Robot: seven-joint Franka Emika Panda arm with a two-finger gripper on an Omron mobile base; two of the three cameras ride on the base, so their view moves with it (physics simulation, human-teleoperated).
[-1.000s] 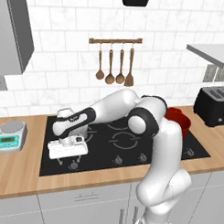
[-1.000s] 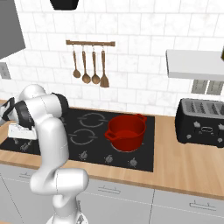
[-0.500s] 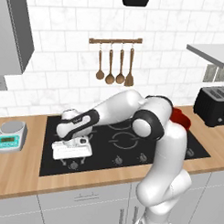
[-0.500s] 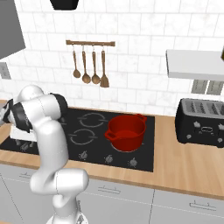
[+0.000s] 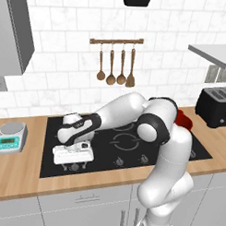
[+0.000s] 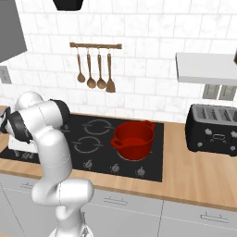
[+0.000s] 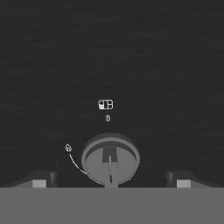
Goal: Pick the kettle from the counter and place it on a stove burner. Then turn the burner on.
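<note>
Gripper (image 7: 111, 183) wide open, holding nothing, straddling the burner knob (image 7: 110, 159) at the cooktop's (image 5: 132, 150) front-left edge. Knob looks rigid, small, likely slick: pinch its raised centre bar. Can't spot the kettle.

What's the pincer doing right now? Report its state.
Pincer: open, holding nothing, fingers either side of a stove knob.
</note>
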